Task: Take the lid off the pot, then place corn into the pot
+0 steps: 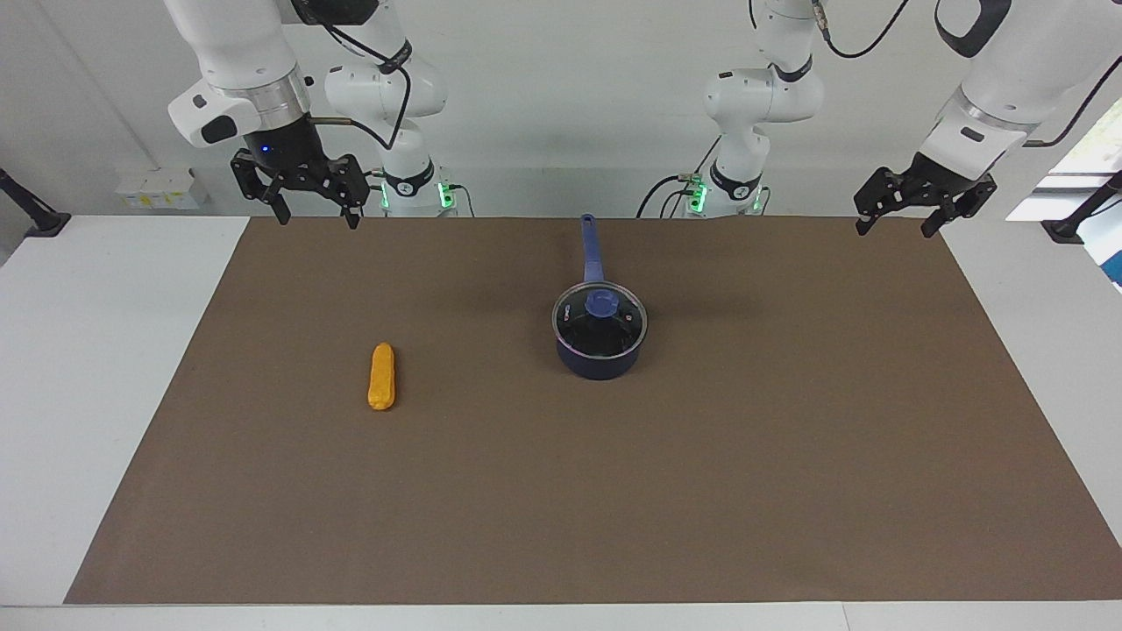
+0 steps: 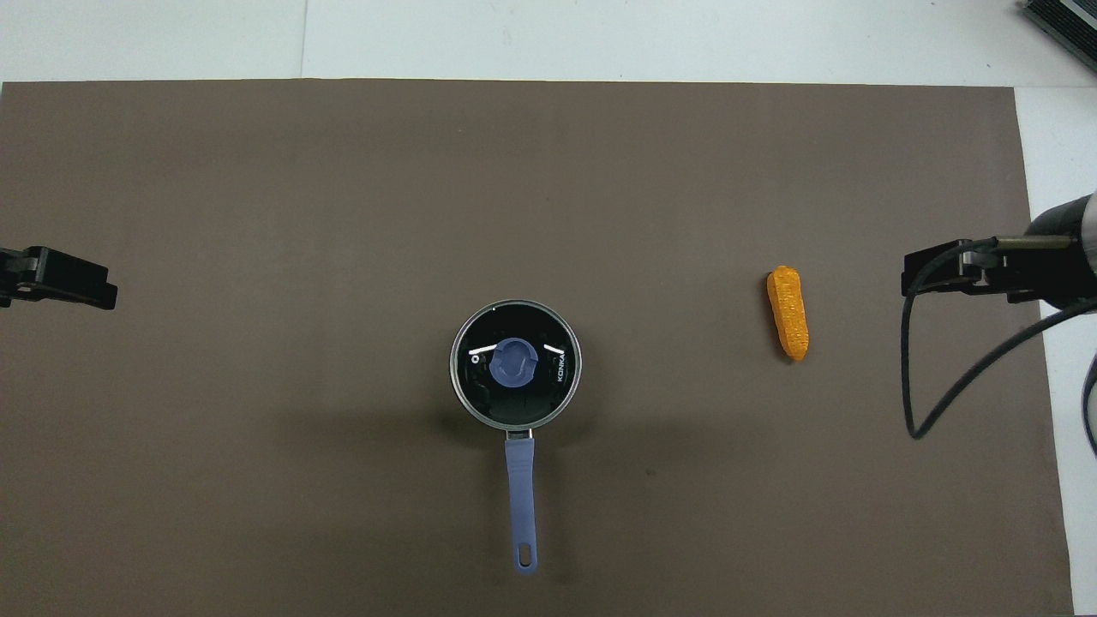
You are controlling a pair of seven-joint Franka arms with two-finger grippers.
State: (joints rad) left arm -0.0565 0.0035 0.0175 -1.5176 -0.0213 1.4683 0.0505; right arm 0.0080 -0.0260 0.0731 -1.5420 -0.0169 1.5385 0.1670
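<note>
Currently lid point(image 1: 600, 308) sits on pot point(image 1: 599, 358) mid-mat, handle at 6 overhead, corn point(image 1: 381, 376) at 3; left gripper point(image 1: 903, 213) and right gripper point(image 1: 316, 203) spread, empty, parked over mat's left and right sides

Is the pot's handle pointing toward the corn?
No, the pot turns its handle toward the robots, while the corn lies beside it at the right arm's end.
</note>
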